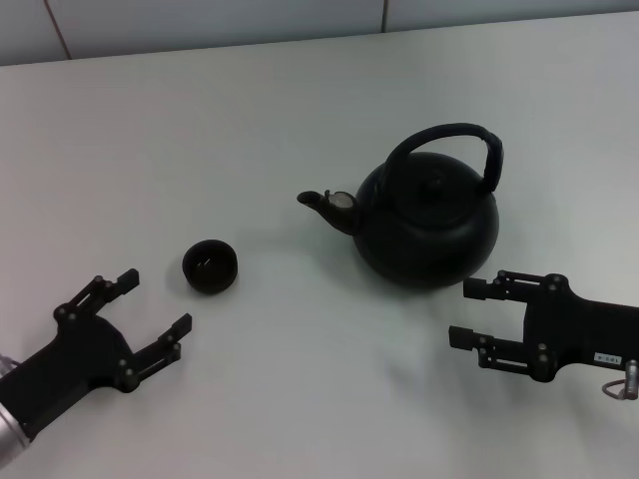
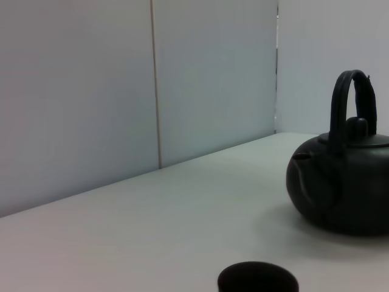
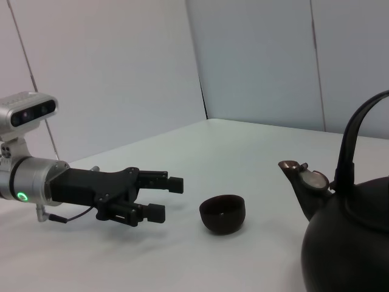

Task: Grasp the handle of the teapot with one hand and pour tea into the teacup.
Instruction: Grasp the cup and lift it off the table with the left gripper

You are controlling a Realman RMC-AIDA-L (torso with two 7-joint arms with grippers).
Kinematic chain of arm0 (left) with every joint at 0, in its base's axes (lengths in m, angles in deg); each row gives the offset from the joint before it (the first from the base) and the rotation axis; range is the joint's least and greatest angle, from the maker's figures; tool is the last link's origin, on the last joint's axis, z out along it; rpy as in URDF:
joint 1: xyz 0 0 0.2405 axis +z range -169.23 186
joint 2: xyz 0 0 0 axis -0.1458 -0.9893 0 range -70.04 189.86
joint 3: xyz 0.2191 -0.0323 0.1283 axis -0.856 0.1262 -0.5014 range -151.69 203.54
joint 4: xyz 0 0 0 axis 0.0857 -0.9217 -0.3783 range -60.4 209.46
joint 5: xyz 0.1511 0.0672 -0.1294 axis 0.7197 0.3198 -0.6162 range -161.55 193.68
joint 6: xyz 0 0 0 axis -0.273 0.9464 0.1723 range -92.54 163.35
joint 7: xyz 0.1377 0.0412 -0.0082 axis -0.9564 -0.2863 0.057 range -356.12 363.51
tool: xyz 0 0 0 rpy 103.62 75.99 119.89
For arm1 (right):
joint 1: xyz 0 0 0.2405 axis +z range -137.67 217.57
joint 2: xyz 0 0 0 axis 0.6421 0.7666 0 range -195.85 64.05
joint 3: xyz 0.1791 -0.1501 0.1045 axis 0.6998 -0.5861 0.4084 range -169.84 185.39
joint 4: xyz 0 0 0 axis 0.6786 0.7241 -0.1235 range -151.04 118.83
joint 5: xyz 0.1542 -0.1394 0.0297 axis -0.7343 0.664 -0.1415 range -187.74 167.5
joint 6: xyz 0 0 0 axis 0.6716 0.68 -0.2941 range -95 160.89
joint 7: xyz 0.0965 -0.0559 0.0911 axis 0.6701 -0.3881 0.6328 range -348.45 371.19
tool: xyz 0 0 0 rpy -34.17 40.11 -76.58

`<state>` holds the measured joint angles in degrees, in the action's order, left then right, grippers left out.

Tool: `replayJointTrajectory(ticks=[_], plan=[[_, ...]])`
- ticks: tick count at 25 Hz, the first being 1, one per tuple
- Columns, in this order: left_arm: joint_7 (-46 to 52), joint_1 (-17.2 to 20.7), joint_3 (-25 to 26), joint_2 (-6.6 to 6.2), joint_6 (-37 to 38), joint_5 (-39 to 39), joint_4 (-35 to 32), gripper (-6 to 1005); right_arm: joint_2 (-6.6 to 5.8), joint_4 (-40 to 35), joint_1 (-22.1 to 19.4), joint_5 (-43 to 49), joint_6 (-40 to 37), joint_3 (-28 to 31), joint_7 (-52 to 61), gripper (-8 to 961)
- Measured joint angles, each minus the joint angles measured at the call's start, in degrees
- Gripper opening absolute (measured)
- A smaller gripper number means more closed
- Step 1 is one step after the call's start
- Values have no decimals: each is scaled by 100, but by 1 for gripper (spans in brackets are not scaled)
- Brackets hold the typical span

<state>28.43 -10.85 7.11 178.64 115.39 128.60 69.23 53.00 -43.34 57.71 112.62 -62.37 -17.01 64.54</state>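
Note:
The black teapot (image 1: 427, 220) stands upright on the white table, right of centre, its spout (image 1: 321, 203) pointing left toward the teacup (image 1: 210, 266). Its arched handle (image 1: 446, 137) rises over the lid. The small black teacup sits alone to the left, and also shows in the wrist views as teacup (image 3: 223, 213) and teacup (image 2: 258, 280). My right gripper (image 1: 466, 313) is open, low at the front right, just in front of the teapot and apart from it. My left gripper (image 1: 155, 300) is open at the front left, close to the teacup without touching it.
The white table (image 1: 300, 110) stretches back to a pale panelled wall (image 2: 91, 91). In the right wrist view the left arm (image 3: 36, 182) reaches in with its gripper (image 3: 166, 197) beside the teacup. The teapot (image 2: 340, 188) fills one side of the left wrist view.

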Motion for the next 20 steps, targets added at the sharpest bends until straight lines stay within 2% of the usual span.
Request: replayJointTrajectory(ticks=[20], plan=[[-1, -831, 53, 35, -990, -50, 550, 783, -4, -45, 80, 5, 13, 3, 7, 648]])
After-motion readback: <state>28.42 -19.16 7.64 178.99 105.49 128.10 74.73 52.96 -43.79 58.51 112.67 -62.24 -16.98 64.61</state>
